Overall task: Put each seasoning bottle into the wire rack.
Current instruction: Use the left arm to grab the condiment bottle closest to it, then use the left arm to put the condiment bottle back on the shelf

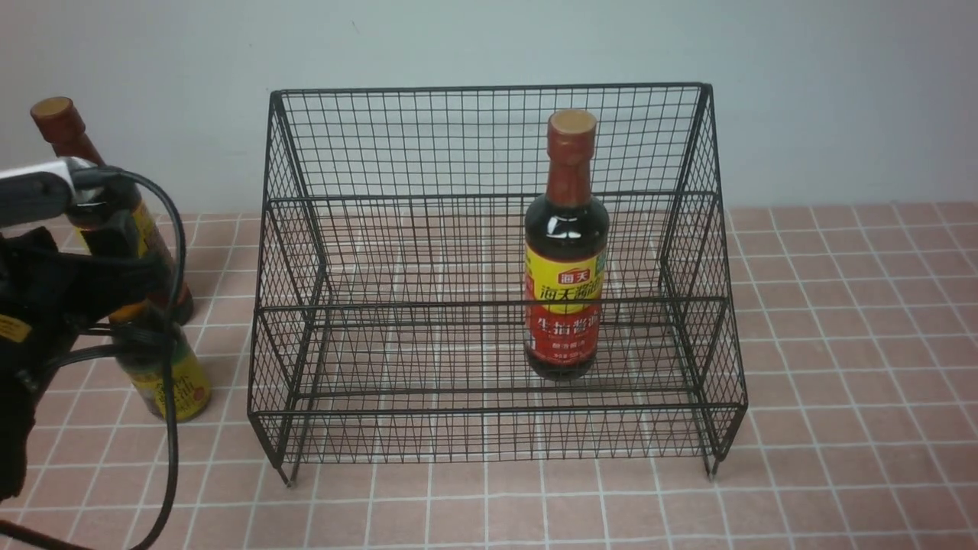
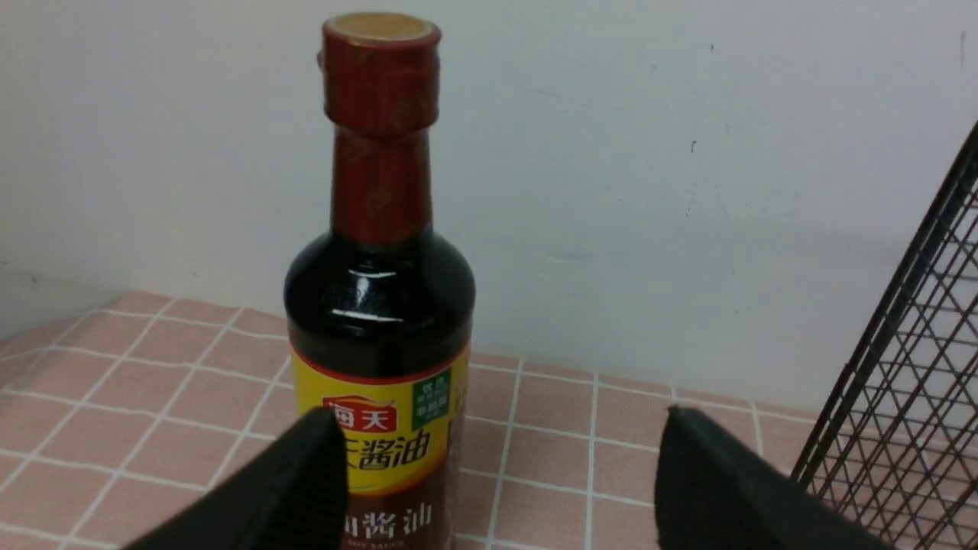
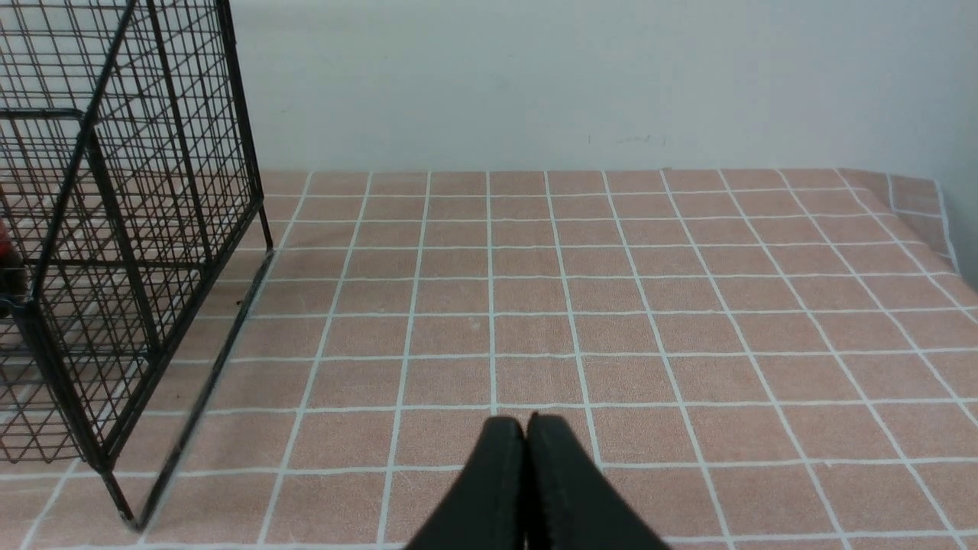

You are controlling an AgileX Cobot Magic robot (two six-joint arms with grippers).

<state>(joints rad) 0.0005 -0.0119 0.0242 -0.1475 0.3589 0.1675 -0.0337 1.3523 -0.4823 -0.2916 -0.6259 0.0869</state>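
Large black wire-mesh rack [image 1: 428,145] with stepped tiers stands mid-tabletop. The tabletop [image 1: 840,344] is covered in pink tile-pattern cloth, with a pale grey wall behind.

First tall bottle [image 1: 566,252]: dark sauce, brown-red neck and cap, yellow-red label. It is upright inside the rack, right of centre, base behind the low front rails. Cannot tell which step it stands on.

Second tall bottle [image 1: 65,126] has the same dark sauce, brown-red cap and yellow-red label. It is outside the rack on the tabletop, off the rack's left side and toward the wall. The front view shows it partly hidden by the left arm. The left wrist view shows it upright [image 2: 380,305].

Short bottle [image 1: 179,386]: dark sauce, yellow-green label. It is also outside the rack, on the tabletop just in front of the second tall bottle. Its top is hidden behind the arm and a looping black cable [image 1: 172,305].

Left claw [image 2: 502,422]: released, black ribbed fingers [image 2: 306,489] spread wide, nothing between them. The second tall bottle stands just past them, lined up nearer one finger than the other. Contact cannot be told. The rack's sloped side shows at the edge of this view.

Right claw [image 3: 523,420]: clenched, fingers pressed together, empty. It hangs over bare tabletop off the rack's right side, apart from the rack.
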